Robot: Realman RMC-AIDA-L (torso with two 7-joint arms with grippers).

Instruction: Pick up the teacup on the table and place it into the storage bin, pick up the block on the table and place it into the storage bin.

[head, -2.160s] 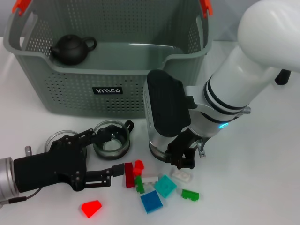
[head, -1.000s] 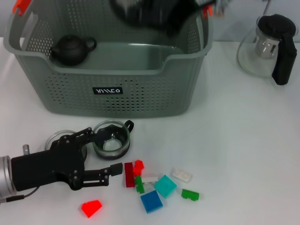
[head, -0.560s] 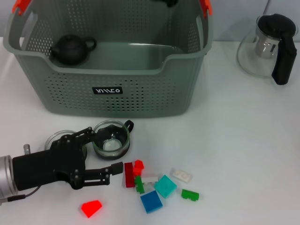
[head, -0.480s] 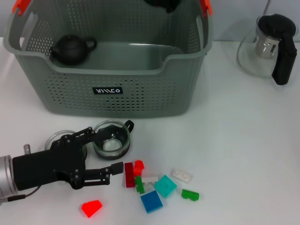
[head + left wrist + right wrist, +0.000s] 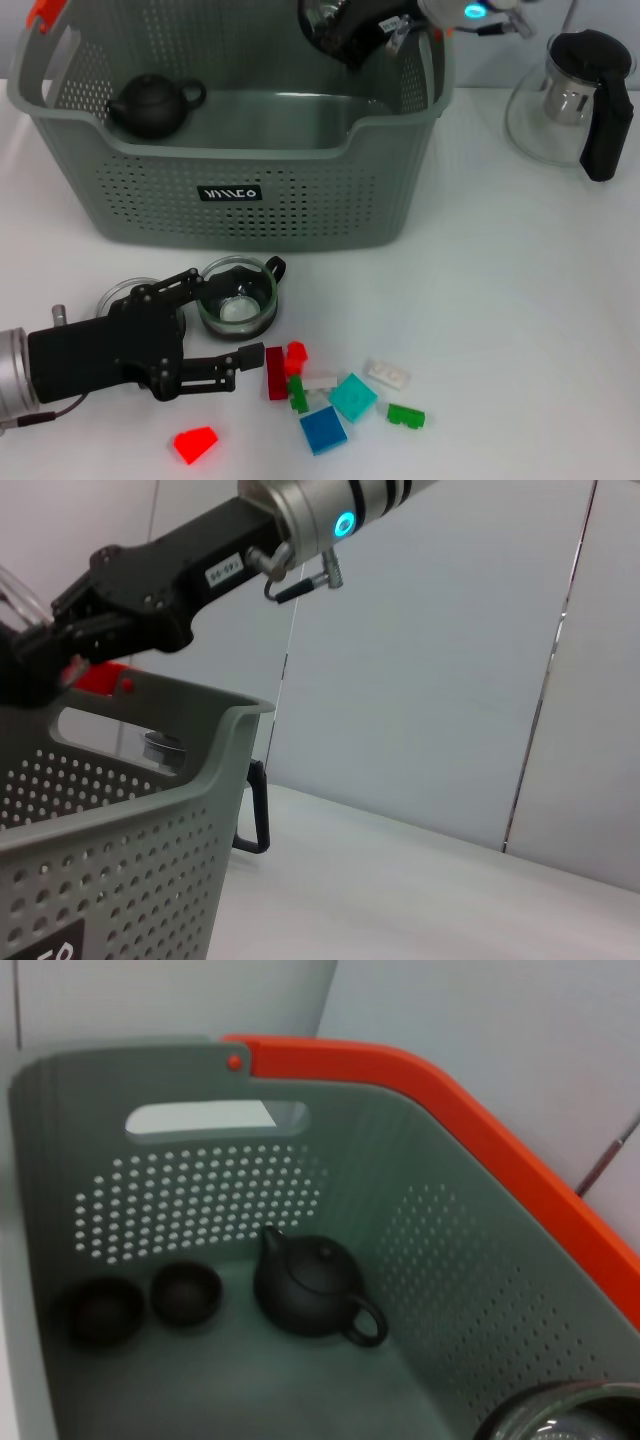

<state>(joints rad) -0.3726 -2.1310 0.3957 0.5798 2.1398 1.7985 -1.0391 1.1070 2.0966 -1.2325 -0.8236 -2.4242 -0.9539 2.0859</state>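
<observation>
I take the storage bin (image 5: 240, 190) as my landmark. It is a big grey basket full of little holes, with orange clips on its handles.

My right gripper (image 5: 345, 30) hangs above the far right part of the bin. Its fingers are clenched on a glass teacup (image 5: 322, 18), which is up in the air over the bin. The right wrist view catches only the cup's rim (image 5: 560, 1415) at the edge.

Down inside the bin I see a dark teapot (image 5: 315, 1285) and two small dark cups (image 5: 185, 1293) beside it.

My left gripper (image 5: 215, 340) hangs above the table in front of the bin. Its fingers are spread apart, close to a second glass teacup (image 5: 238, 298), which stands on the table just in front of the bin's label.

The blocks (image 5: 335, 395) lie scattered on the table, farther out from the bin than that cup. A red block (image 5: 195, 443) lies apart from them.

A glass pot with a black handle (image 5: 575, 100) stands to the right of the bin.
</observation>
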